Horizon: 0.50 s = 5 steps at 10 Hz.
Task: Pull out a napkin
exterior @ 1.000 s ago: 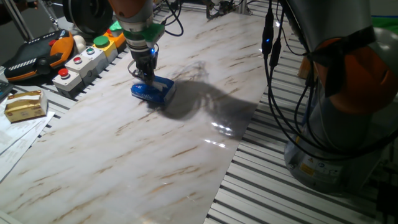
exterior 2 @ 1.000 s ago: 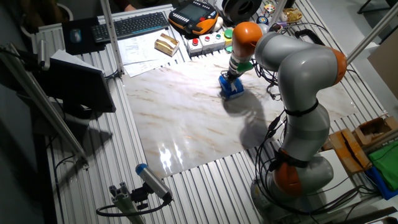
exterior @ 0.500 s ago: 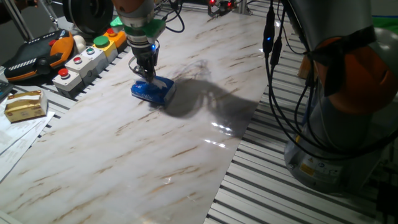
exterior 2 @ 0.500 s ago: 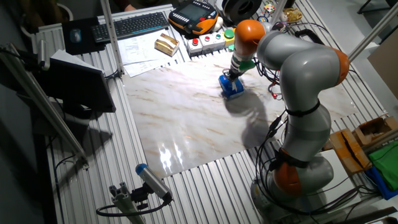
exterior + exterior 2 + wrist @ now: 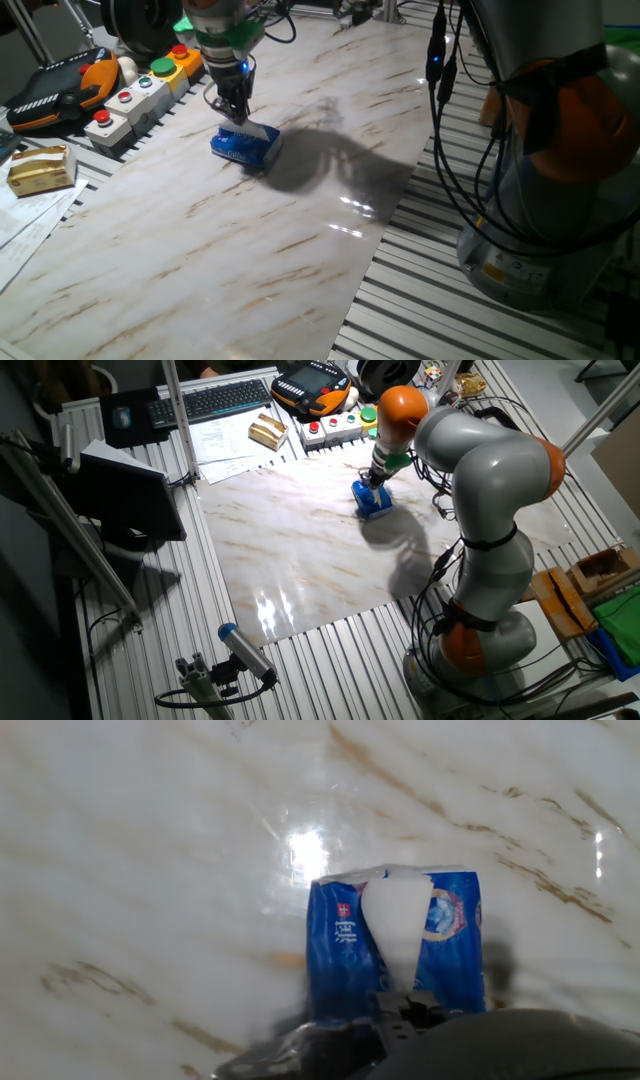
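Note:
The blue tissue pack lies on the marble-patterned table top, at its far left part. My gripper stands straight above the pack, shut on the napkin, a white strip drawn up out of the pack's top slot. In the hand view the napkin runs as a white tongue from the slot of the pack down to my gripper. In the other fixed view my gripper is over the pack; the napkin shows as a small white strip there.
A button box and a teach pendant lie left of the pack. A tan box and paper sheets sit at the left edge. Cables and the arm's base stand at the right. A keyboard lies behind.
My gripper has risen a little above the pack, and the white napkin has come up out of the slot with it. The pack has stayed in place.

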Tool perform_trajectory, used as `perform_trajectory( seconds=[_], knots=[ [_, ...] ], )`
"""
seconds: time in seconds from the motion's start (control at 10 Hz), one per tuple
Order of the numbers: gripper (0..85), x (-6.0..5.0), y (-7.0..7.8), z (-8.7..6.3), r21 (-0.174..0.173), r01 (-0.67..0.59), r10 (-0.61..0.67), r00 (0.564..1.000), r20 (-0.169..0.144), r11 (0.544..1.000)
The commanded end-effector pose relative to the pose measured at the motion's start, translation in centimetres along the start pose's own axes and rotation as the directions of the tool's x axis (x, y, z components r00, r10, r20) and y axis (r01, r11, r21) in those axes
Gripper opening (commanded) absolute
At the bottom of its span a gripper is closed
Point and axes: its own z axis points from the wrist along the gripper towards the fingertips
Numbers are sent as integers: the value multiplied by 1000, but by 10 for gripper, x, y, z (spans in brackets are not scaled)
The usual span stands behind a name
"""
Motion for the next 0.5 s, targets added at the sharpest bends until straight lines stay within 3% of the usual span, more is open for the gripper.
perform_trajectory(
  seconds=[0.0,0.4],
  knots=[
    [7,0,0,-5,2,-2,2,1000,0,1000],
    [7,3,1,-17,12,-4,4,1000,3,1000]
  ],
)
